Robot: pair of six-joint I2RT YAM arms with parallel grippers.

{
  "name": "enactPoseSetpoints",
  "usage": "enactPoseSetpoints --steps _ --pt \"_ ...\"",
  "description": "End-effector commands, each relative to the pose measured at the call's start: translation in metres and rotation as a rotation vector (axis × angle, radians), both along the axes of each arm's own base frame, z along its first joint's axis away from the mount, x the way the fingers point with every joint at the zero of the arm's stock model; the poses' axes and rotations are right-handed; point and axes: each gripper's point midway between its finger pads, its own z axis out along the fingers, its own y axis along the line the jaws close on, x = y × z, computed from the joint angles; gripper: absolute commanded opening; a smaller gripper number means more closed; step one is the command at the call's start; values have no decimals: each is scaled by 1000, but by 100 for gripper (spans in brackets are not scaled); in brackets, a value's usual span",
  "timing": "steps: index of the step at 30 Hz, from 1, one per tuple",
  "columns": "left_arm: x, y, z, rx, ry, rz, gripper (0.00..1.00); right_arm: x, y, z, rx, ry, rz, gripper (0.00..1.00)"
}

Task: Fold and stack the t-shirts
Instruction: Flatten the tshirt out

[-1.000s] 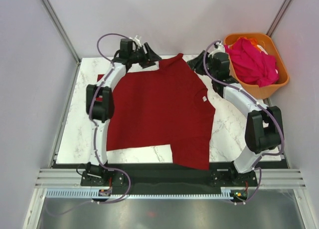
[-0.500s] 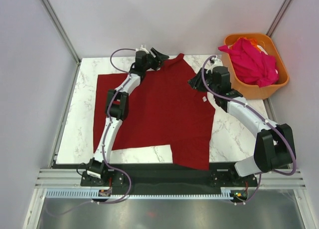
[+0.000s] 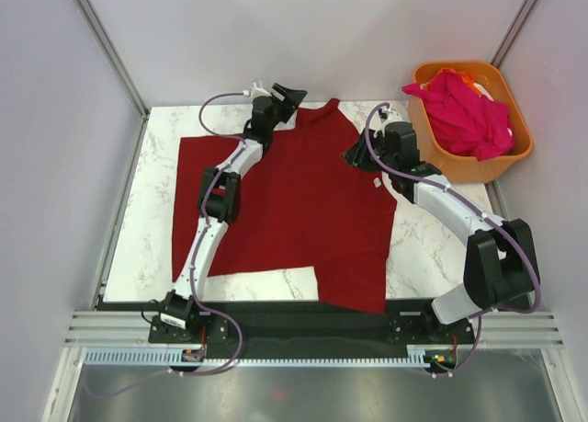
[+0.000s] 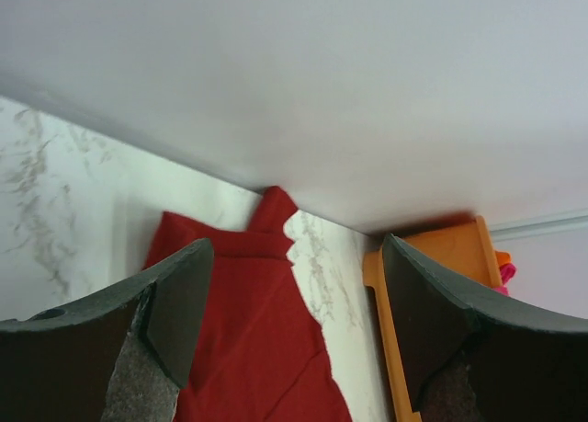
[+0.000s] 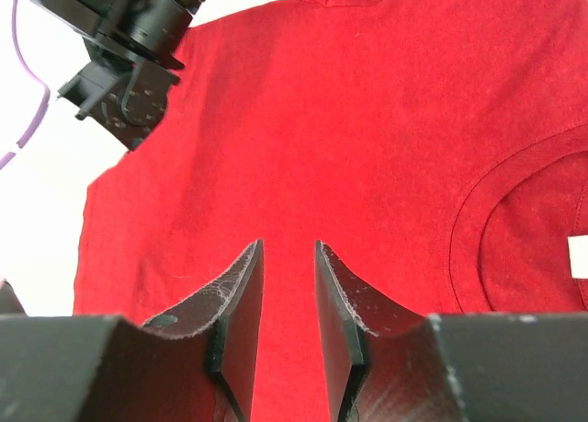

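- I am holding the left gripper (image 3: 292, 96) with jaws spread wide and empty, just past the far edge of the red t-shirt (image 3: 294, 211), which is lying flat on the surface (image 3: 138, 247).
- The right gripper (image 5: 287, 284) is hanging over the shirt beside the orange tub (image 3: 514, 151), jaws narrowly parted, gripping nothing; I judge this a spreading step.
- The shirt's long axis is running left to right, collar (image 3: 384, 178) facing the tub; the pink t-shirt (image 3: 464, 114) is waiting in the tub.

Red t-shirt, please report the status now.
Left gripper open, above far edge, empty. Right gripper narrowly open over red t-shirt, nothing held. Shirt spread, unfolded. Pink t-shirt in orange tub. Nothing blocking.
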Motion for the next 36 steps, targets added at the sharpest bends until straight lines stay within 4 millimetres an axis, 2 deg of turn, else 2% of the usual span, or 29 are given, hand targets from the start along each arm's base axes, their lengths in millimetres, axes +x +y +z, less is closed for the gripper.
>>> enactPoseSetpoints --steps 1,4,6,12,13,14,19,22,23,25,26,29,30,32,33,34,36 --pt "0 -9 -5 -36 23 15 82 10 5 25 15 -57 13 37" --pt "-9 -28 -7 -8 12 -38 82 12 5 21 12 -50 12 37" --pt "-13 -36 -10 15 16 -42 82 11 4 12 1 -18 10 37" --pt "-9 -22 -21 113 71 24 81 10 0 7 -25 0 -2 37" --pt "-7 -12 -29 151 112 63 81 9 -1 7 -26 2 -5 37" --pt "-6 -8 -17 174 102 73 81 9 -2 6 -32 7 -8 37" --pt "9 46 -5 367 87 195 78 7 -5 1 -47 27 -12 37" --pt "18 78 -10 434 81 218 78 8 -6 -2 -48 37 -14 37" --pt "21 100 -17 432 121 246 78 9 -5 -4 -50 43 -13 37" --pt "23 114 -22 427 128 234 77 8 -5 -6 -53 52 -11 37" --pt "27 129 -18 431 122 255 77 8 -4 -8 -53 57 -6 37" --pt "31 146 2 418 98 280 77 10 -5 -11 -61 62 -10 37" --pt "35 148 25 385 38 299 78 11 -5 -12 -64 63 -12 37" --pt "33 152 51 331 1 307 83 13 -6 -14 -74 63 -16 37" --pt "31 149 59 291 -12 295 88 16 -7 -11 -79 53 -24 37" --pt "29 141 87 256 -83 258 92 17 -8 -13 -87 55 -32 37" --pt "25 128 114 200 -154 200 100 20 -11 -16 -106 54 -43 39"
